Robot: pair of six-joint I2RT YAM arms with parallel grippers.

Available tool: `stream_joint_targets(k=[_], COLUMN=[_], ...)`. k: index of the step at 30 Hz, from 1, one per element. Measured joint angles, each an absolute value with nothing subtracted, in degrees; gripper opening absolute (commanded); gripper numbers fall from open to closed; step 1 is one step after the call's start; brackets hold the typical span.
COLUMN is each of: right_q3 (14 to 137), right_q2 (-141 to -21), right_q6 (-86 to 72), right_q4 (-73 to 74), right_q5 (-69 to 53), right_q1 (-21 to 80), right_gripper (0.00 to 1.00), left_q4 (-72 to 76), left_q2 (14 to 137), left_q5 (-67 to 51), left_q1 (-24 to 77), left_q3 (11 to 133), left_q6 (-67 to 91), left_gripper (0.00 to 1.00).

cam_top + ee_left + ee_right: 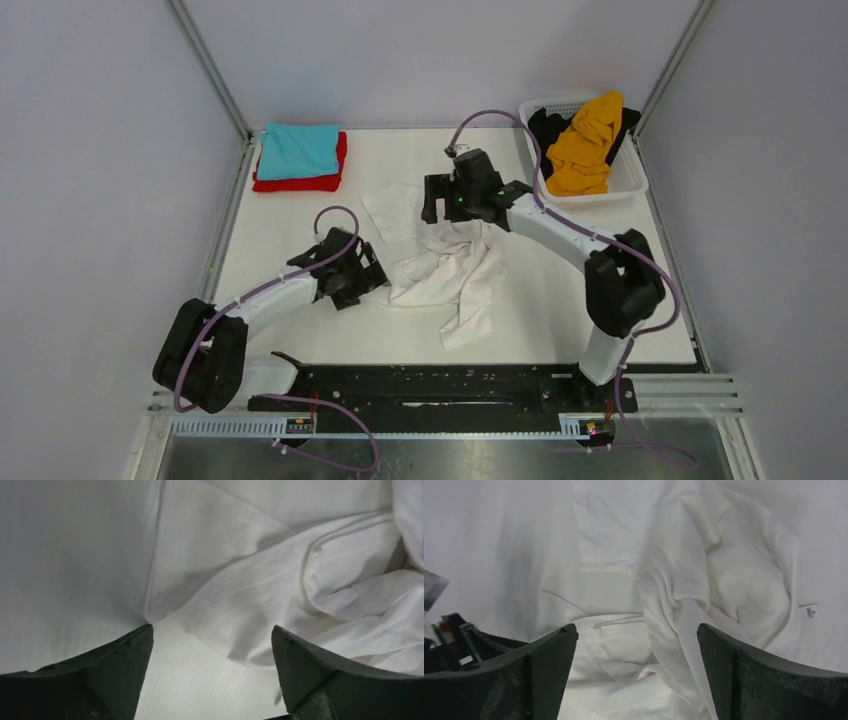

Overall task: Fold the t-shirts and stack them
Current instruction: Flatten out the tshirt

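T-shirt white | crumpled | long axis far-left to near-right

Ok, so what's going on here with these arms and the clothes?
Two robot arms are working on a crumpled white shirt in the middle of the table. The left gripper is at its left edge and the right gripper over its far side. Both are open and neither grips it. A teal shirt lies folded on a red shirt at the far left. An orange shirt and a black shirt sit in the basket.
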State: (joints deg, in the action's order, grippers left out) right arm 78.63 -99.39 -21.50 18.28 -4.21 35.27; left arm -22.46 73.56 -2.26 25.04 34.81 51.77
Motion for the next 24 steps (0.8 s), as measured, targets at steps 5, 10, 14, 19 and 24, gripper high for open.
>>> stream_joint_targets(k=[5,10,14,19,24], right_q3=[77.93,64.73,50.57,38.44,39.44], right_q2=[-106.56,-103.94,-94.37,-82.65,-76.18], right_q6=[-22.24,-24.62,-29.10,-35.18,-36.47], right_q4=[18.15,13.72,6.66,4.45,11.51], right_q5=[-4.01,-3.95,-4.45,-4.67,0.10], right_q1=[35.99,36.01,36.45,42.89,48.64], right_gripper=[0.97,0.94,0.94,0.95,0.99], left_q4=[-19.51,-18.65,-20.12,-22.46,-24.60], left_q2=[77.89,82.67,84.95,85.49,84.36], left_q5=[-1.89,-0.21,3.14,7.81,10.96], left_q1=[27.29,27.79,27.79,27.81,27.81], left_q3=[36.40,38.92,41.85,45.89,46.70], left_q6=[53.21,53.95,53.80,52.62,51.40], left_gripper=[0.36,0.00,0.00,0.00,0.00])
